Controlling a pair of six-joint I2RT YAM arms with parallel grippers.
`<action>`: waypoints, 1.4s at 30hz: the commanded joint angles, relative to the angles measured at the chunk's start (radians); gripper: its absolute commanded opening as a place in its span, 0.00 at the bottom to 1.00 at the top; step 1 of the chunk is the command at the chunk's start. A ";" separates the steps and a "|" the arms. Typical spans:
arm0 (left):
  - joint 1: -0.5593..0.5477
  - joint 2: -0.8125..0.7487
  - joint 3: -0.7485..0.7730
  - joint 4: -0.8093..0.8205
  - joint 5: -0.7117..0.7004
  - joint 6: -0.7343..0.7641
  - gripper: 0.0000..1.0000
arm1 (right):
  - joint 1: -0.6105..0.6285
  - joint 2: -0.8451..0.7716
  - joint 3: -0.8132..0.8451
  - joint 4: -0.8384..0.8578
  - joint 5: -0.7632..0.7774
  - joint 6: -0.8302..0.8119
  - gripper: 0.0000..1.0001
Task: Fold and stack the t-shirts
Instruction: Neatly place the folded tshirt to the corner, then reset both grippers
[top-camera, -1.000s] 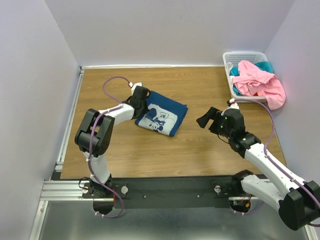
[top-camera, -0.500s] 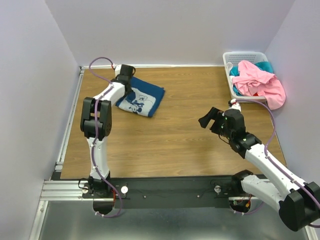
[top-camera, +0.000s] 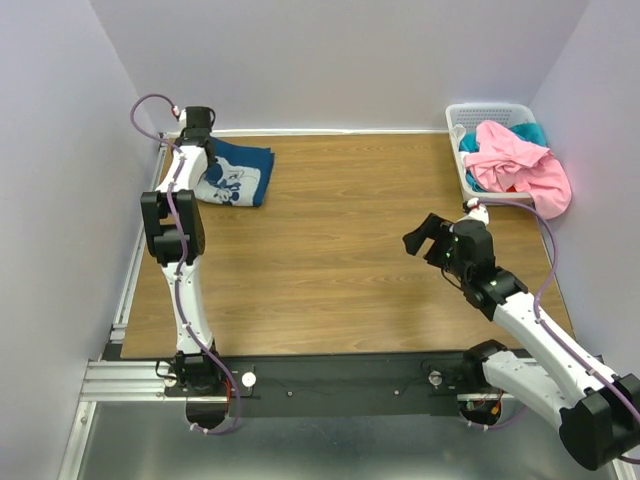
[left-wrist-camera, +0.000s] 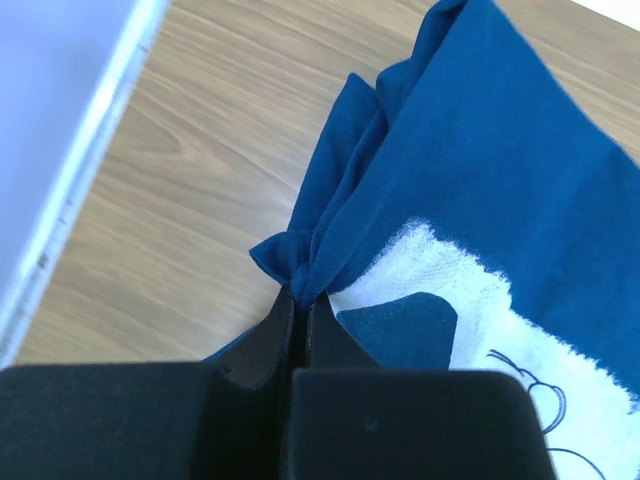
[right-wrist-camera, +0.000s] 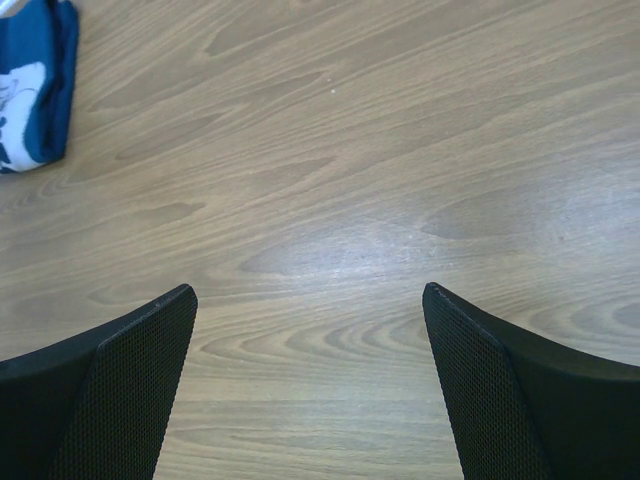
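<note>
Navy tee (top-camera: 238, 176): lying folded at the far left corner of the counter (top-camera: 340, 250); soft, light, likely sagging wherever you are lifting it.
Left hand (left-wrist-camera: 298, 292): pinching its bunched edge, jaws nearly closed.
Right hand (right-wrist-camera: 310, 300): hanging wide open, empty.
Pink tee (top-camera: 515, 160): draping over the far right basket (top-camera: 487, 108); a hem is looking like your best hold.

A folded dark navy-teal t-shirt (top-camera: 238, 175) with a white cartoon print lies at the far-left corner of the wood-grain surface (top-camera: 330, 270). The left gripper (top-camera: 206, 140) is at the shirt's far-left corner. The right gripper (top-camera: 422, 238) hovers over bare wood, well apart from it. A crumpled pink t-shirt (top-camera: 515, 165) spills over the white slatted plastic basket (top-camera: 488, 107), with brighter teal cloth (top-camera: 532, 131) beneath.
</note>
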 joint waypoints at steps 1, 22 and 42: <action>0.058 0.051 0.068 -0.005 0.046 0.080 0.00 | -0.004 -0.013 -0.010 -0.046 0.068 -0.028 1.00; 0.167 0.141 0.293 -0.028 0.083 0.077 0.11 | -0.004 0.013 -0.001 -0.064 0.126 -0.045 1.00; 0.017 -0.521 -0.056 -0.007 0.070 -0.139 0.98 | -0.004 -0.040 0.011 -0.073 0.096 -0.042 1.00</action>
